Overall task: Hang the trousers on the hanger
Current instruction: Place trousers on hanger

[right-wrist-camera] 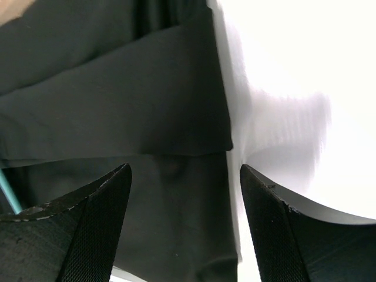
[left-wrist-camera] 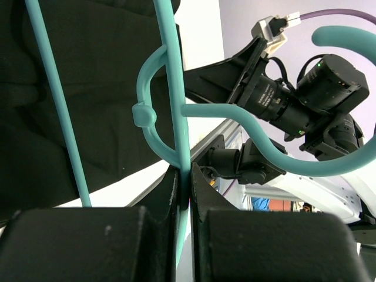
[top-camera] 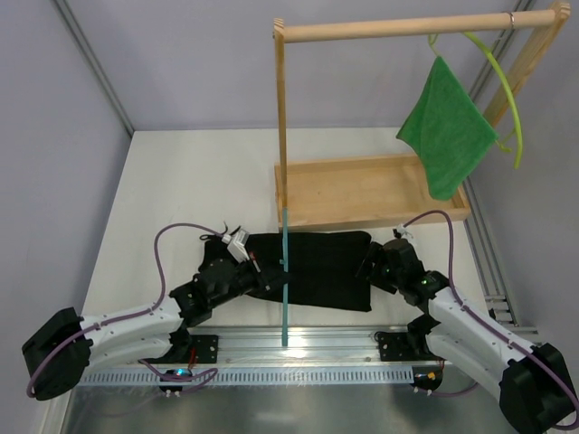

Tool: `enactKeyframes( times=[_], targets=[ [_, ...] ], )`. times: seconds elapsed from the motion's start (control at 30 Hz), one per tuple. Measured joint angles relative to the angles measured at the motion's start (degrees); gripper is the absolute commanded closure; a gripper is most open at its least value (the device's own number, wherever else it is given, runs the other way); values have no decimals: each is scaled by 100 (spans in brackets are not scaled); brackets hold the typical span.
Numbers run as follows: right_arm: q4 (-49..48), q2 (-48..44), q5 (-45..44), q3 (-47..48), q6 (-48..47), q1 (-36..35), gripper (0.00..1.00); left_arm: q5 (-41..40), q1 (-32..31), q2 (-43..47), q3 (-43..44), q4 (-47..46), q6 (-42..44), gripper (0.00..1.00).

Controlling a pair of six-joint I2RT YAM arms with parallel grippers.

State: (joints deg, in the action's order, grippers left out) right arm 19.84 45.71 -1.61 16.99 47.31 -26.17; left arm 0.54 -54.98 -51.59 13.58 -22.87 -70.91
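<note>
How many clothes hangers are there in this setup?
2. A teal hanger is over the black trousers, clamped in the left gripper; a yellow-green hanger hangs on the wooden rail, carrying a green cloth. No others visible.

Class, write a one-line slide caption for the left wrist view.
Left gripper shut on a thin bar of the teal hanger, with the black trousers spread behind it.

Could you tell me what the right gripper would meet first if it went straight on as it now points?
Probably the trousers: the open right gripper points at their folded edge, beside bare table; depth is unclear.
</note>
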Motion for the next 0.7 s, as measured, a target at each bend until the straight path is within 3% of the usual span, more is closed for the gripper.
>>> enactKeyframes(
  times=[0.27,0.4,0.43,0.63,0.7],
  targets=[
    [-555,212,33,-96,7,4,25,11,0,-197,-131,-442,59,100],
    [-892,269,33,-229,0,4,47,59,0,-289,-131,-522,70,100],
    [-916,229,28,-282,-4,4,59,63,0,-302,-131,-542,72,100],
    [-603,-505,-50,-389,-142,4,96,81,4,-361,-133,-614,81,100],
    [-483,-748,11,-330,-173,2,96,81,13,-393,-133,-649,83,100]
  ],
)
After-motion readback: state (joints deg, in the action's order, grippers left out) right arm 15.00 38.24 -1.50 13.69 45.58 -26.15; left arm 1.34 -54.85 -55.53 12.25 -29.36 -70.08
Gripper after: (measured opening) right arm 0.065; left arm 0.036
